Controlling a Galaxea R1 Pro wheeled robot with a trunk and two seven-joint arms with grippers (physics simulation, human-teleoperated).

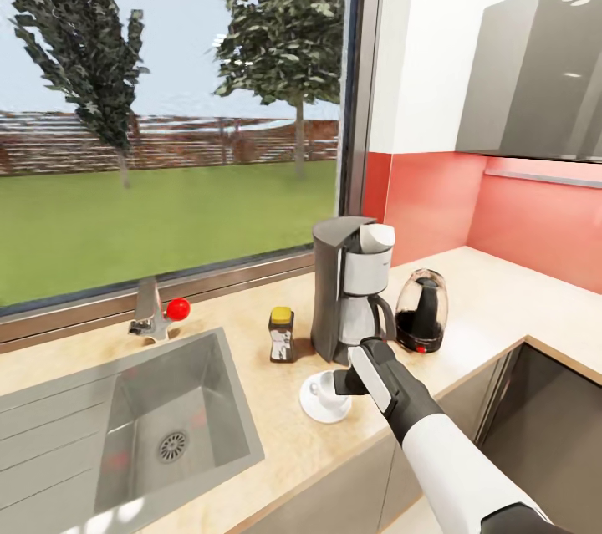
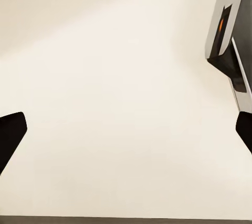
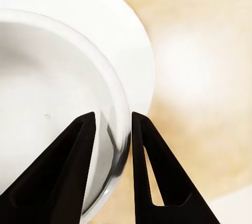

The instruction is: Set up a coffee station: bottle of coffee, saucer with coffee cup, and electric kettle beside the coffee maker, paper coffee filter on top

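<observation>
The grey coffee maker (image 1: 349,292) stands on the countertop (image 1: 502,300) with a white paper filter (image 1: 379,238) on top. Left of it is the bottle of coffee (image 1: 282,335), right of it the dark electric kettle (image 1: 422,310). In front lies the white saucer (image 1: 311,410) with the white coffee cup (image 1: 323,389) on it. My right gripper (image 1: 341,383) is shut on the cup's rim (image 3: 125,129), one finger inside the cup and one outside, over the saucer (image 3: 131,40). My left gripper (image 2: 126,129) is open over a plain cream surface.
A steel sink (image 1: 125,434) with a red-knobbed tap (image 1: 157,312) lies to the left under a large window. Grey wall cabinets (image 1: 535,74) hang at the right above a red backsplash. The counter turns a corner at the right, with a dark recess (image 1: 552,425) below.
</observation>
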